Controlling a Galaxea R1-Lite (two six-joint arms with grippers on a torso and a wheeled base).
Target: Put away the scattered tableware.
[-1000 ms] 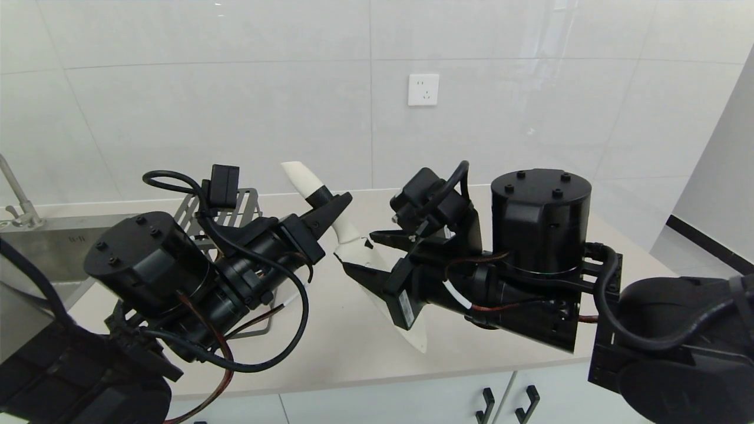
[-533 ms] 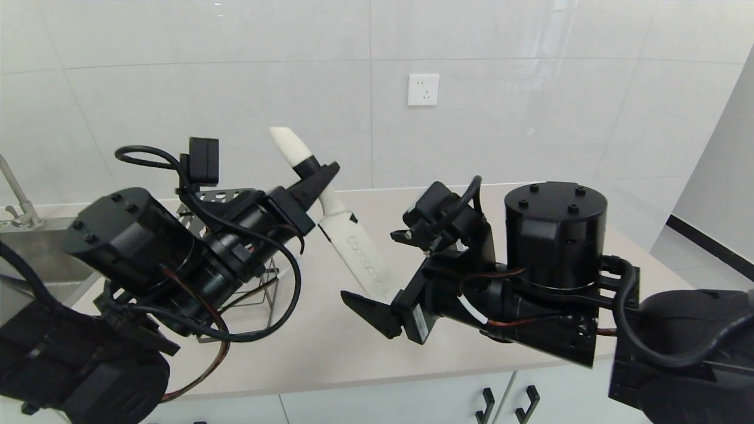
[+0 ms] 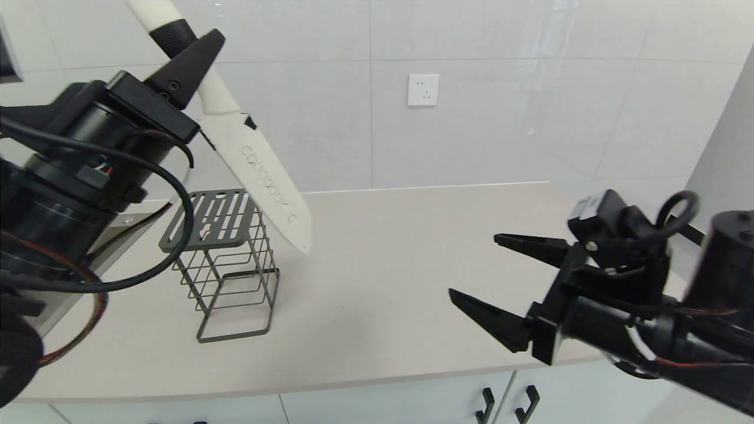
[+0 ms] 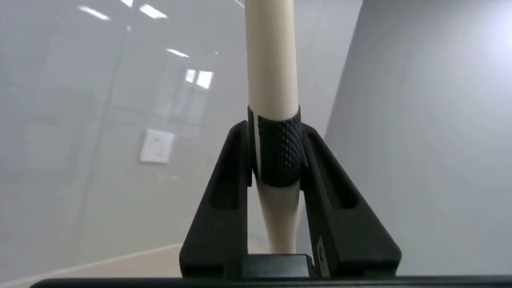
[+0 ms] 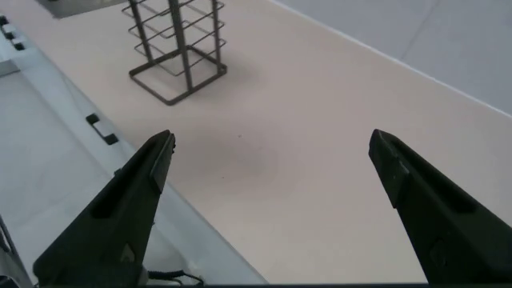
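My left gripper is raised high at the left and shut on the handle of a white knife with a black grip band. The blade slants down to the right, its tip hanging just above and right of the wire knife rack on the counter. In the left wrist view the fingers clamp the knife handle at its black band. My right gripper is open and empty, low over the counter's right front; in its own wrist view the right gripper hovers above bare counter, with the wire rack farther off.
A beige countertop runs along a white tiled wall with a socket. A sink edge lies behind the left arm. Cabinet doors with black handles sit under the counter's front edge.
My left gripper lifted the knife up and to the left, clear of the right gripper. The right gripper let go of the blade, opened and drew back to the right.
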